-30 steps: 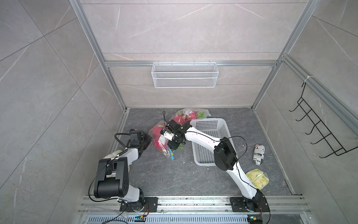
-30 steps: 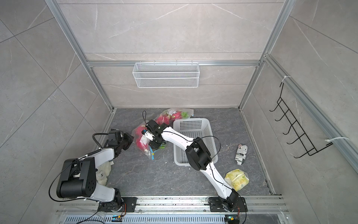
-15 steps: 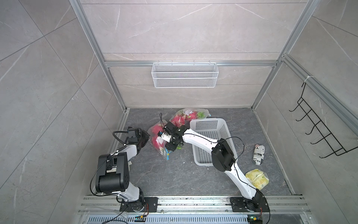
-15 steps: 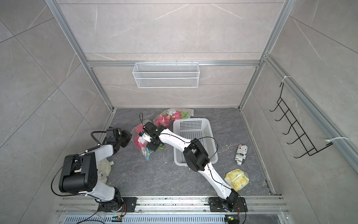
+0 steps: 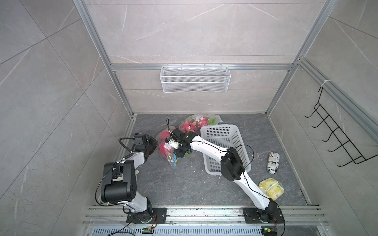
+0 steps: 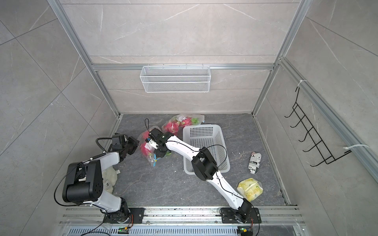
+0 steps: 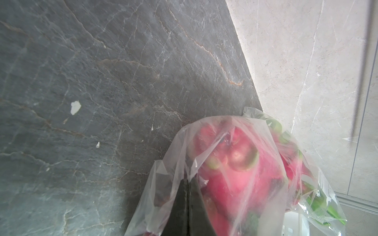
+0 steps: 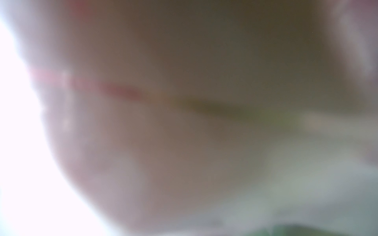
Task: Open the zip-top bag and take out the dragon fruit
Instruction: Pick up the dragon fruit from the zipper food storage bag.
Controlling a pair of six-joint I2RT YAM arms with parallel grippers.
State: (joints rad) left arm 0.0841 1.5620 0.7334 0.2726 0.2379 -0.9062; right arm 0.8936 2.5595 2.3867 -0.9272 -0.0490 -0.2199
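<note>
right tool [image 5: 178, 152] and zip-top bag [image 5: 163, 148] have shifted left.

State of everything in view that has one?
left gripper: shut on zip-top bag film
right gripper: at that bag, open or shut unclear
zip-top bag: dragon fruit inside, zip unclear
second bag: fruit inside, no gripper on it
basket: upright, empty
wall shelf: empty

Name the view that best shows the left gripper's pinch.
Left wrist: the shut left gripper pinches the zip-top bag close up. In both top views it is tiny; the right wrist view is blur.
</note>
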